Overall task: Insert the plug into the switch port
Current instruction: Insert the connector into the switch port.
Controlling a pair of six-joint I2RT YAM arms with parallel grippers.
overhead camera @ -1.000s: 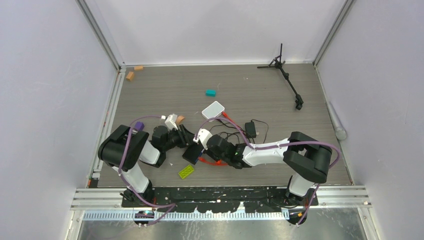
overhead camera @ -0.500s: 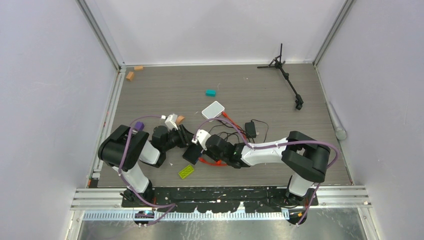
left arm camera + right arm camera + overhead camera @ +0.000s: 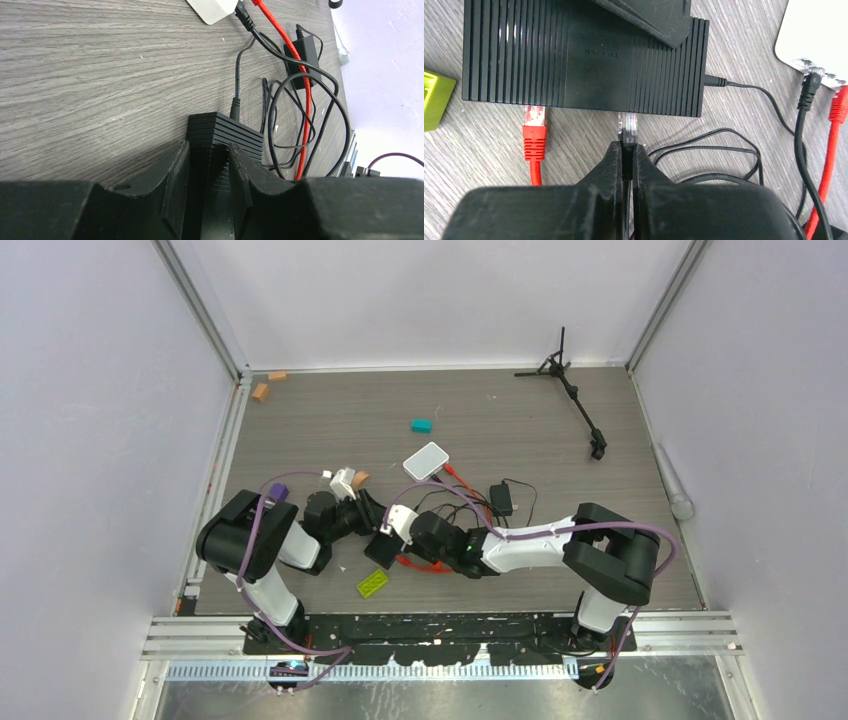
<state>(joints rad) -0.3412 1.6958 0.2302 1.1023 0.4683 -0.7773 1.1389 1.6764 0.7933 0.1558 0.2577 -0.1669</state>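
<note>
Where both arms meet at lower centre of the top view, left gripper (image 3: 378, 530) and right gripper (image 3: 405, 548) sit at the black switch (image 3: 380, 552). Left wrist: jaws clamped across a switch corner; red cable (image 3: 282, 40) runs down the upper right. Right wrist: jaws pinch a clear plug (image 3: 627, 124), tip touching the switch's front edge mid-frame. Insertion depth unclear. Red-booted plug (image 3: 534, 127) sits at the same edge, further left.
</note>
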